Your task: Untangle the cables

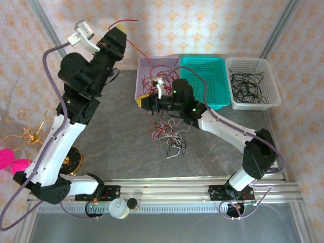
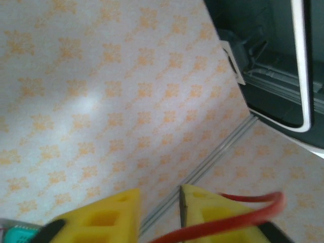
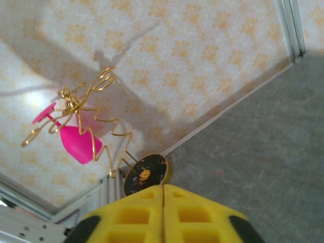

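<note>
I count two arms, two claws and three baskets: a lilac basket (image 1: 139, 76), a teal basket (image 1: 202, 60) and a white basket (image 1: 248, 61). One messy bunch of cables (image 1: 169, 135), red, white and black, lies on the desk (image 1: 116, 131) in front of the baskets.

The left claw (image 1: 119, 30) is up high. A red cable (image 1: 136, 49) runs from it down to the lilac basket. Its wrist view shows its yellow fingers (image 2: 202, 205) apart, with the red cable lying across one.

The right claw (image 1: 142, 101) is well above the desk, by the lilac basket. Its wrist view shows it pressed together with nothing in it, and one gold stand (image 3: 101, 126) far off.
</note>
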You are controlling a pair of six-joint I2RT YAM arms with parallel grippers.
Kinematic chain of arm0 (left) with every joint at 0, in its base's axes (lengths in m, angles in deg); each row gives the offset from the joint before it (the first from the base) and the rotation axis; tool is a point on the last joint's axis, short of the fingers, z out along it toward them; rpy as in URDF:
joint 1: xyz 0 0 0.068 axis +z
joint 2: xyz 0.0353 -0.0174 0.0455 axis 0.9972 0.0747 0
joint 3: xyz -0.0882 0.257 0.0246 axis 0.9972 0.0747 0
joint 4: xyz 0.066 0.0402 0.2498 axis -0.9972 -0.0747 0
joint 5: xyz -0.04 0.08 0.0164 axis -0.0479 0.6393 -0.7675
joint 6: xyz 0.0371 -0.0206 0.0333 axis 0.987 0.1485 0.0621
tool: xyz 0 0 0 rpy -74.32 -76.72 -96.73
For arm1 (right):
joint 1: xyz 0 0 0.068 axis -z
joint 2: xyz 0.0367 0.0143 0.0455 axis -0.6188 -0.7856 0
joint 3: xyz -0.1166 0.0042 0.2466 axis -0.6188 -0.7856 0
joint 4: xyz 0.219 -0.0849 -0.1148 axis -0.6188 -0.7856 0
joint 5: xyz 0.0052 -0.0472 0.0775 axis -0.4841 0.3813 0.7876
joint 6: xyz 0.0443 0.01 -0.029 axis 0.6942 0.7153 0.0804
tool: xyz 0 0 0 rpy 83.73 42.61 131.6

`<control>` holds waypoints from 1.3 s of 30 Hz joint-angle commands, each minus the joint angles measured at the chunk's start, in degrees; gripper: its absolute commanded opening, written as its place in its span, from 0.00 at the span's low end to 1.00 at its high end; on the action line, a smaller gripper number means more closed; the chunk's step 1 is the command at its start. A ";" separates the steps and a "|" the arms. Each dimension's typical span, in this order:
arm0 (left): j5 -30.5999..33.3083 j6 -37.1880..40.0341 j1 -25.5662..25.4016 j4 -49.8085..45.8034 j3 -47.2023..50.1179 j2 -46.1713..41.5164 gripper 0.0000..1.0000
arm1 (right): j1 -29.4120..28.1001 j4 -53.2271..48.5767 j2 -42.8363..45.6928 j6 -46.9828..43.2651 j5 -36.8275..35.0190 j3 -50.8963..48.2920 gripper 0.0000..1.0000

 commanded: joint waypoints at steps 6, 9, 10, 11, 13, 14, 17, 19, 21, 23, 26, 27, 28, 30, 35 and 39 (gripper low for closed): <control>-5.42 -4.47 3.41 3.17 12.35 -1.86 0.73 | -0.13 -15.65 5.03 15.27 -16.00 11.38 0.00; -10.53 -4.88 3.54 8.92 19.83 -5.12 0.82 | -0.08 -16.18 6.40 19.88 -19.86 13.87 0.00; -12.90 -4.75 3.43 10.25 22.19 -6.09 0.84 | -0.04 -16.75 6.56 21.15 -21.17 15.10 0.00; -15.04 -4.61 3.48 11.67 24.41 -7.17 0.86 | 0.04 -17.44 6.44 22.28 -22.42 16.48 0.00; -19.65 -4.60 3.47 15.61 30.45 -10.10 0.88 | 0.15 -18.78 6.00 24.45 -24.83 19.80 0.00; -21.12 -4.74 3.39 17.69 33.37 -11.47 0.89 | 0.30 -19.49 5.63 25.51 -25.55 21.36 0.00; -25.33 -4.43 3.40 23.80 42.35 -16.58 0.96 | 1.21 -22.08 4.17 29.70 -27.42 26.35 0.00; -27.26 -2.19 3.24 25.33 46.51 -19.11 0.95 | 1.71 -23.48 2.95 32.09 -27.23 29.91 0.00; -27.48 -0.20 2.83 25.36 49.19 -20.48 0.94 | 1.89 -25.13 1.53 34.15 -26.93 33.38 0.00; -28.83 0.69 2.39 28.47 52.12 -21.25 0.92 | 1.89 -25.71 0.14 35.24 -25.97 36.68 0.00; -31.70 1.97 0.95 34.28 55.73 -20.56 0.90 | 1.94 -25.67 -1.43 37.25 -25.35 40.72 0.00; -32.26 3.42 0.11 35.07 56.19 -19.84 0.90 | 1.90 -25.67 -2.07 37.83 -25.20 42.14 0.00; -32.57 5.33 -0.61 35.07 56.30 -19.00 0.91 | 1.89 -25.58 -2.77 38.33 -24.70 43.51 0.00; -32.64 9.74 -2.16 34.04 55.27 -16.97 0.93 | 1.90 -25.85 -3.88 39.36 -23.79 45.77 0.00; -26.50 19.60 -3.90 29.15 51.50 -11.35 0.88 | 1.90 -26.40 -4.76 42.25 -21.84 48.65 0.00; -21.60 20.89 -4.06 33.08 53.46 -7.60 0.79 | 1.90 -25.10 -3.80 43.98 -21.48 49.29 0.00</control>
